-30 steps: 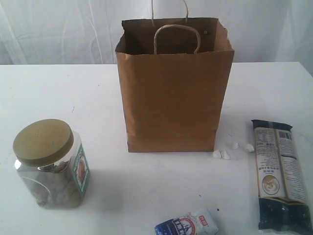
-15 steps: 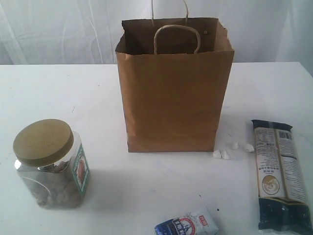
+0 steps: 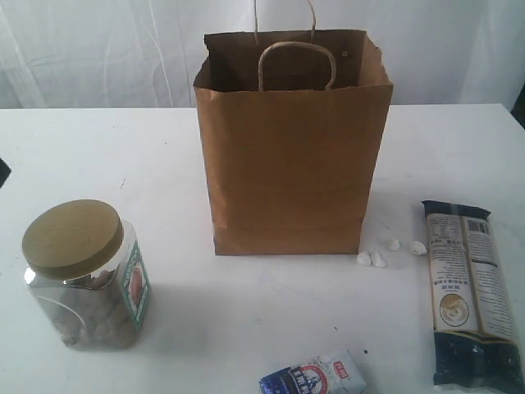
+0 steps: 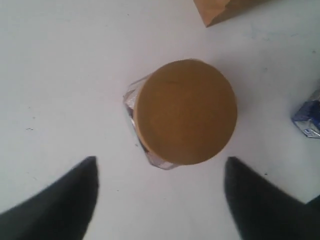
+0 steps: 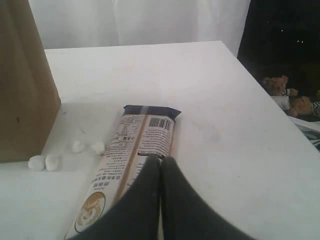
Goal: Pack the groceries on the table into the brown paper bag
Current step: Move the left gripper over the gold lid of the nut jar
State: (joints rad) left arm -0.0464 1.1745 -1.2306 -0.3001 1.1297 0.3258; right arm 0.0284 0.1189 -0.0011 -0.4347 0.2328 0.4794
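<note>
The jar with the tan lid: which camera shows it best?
The exterior view: the jar stands whole, lid, clear wall and label showing. The left wrist view looks straight down on its lid; the right wrist view misses it.

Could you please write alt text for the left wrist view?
From above, a clear jar with a tan lid stands on the white table, the left tool's dark fingers spread open just short of it, touching nothing. A corner of the brown paper bag and a blue-white packet show at the edges.
</note>
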